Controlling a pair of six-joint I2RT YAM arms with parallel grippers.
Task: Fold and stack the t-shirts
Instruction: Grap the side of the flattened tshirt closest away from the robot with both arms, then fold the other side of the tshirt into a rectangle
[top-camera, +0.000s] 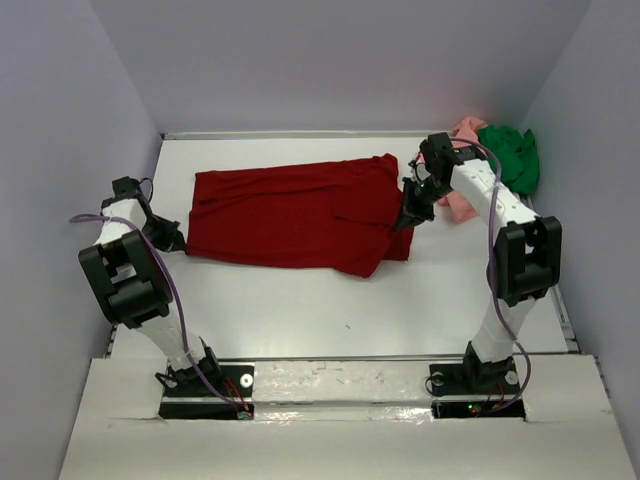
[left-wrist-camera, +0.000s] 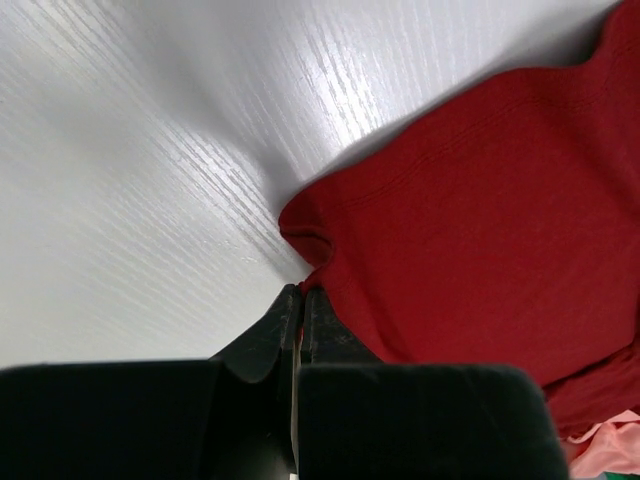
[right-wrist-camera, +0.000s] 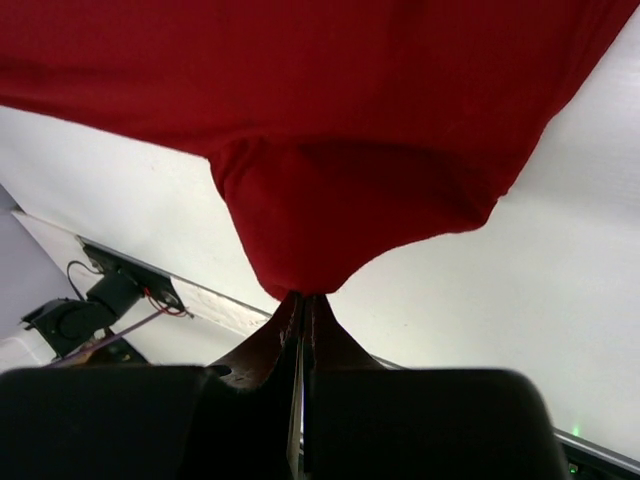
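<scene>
The dark red t-shirt (top-camera: 300, 215) lies spread across the middle of the table. My left gripper (top-camera: 172, 238) is at its left near corner, and in the left wrist view the gripper (left-wrist-camera: 301, 290) is shut, pinching the shirt's edge (left-wrist-camera: 480, 220). My right gripper (top-camera: 408, 218) is shut on the shirt's right end. In the right wrist view the gripper (right-wrist-camera: 303, 297) holds a bunched fold of the red cloth (right-wrist-camera: 330, 120) lifted off the table. The salmon pink t-shirt (top-camera: 462, 200) and the bright green t-shirt (top-camera: 512, 155) lie crumpled at the back right.
Grey walls close in the table (top-camera: 300, 310) on the left, back and right. The pink and green pile sits just behind the right arm (top-camera: 520, 250). A bit of pink cloth (left-wrist-camera: 600, 440) shows at the lower right of the left wrist view.
</scene>
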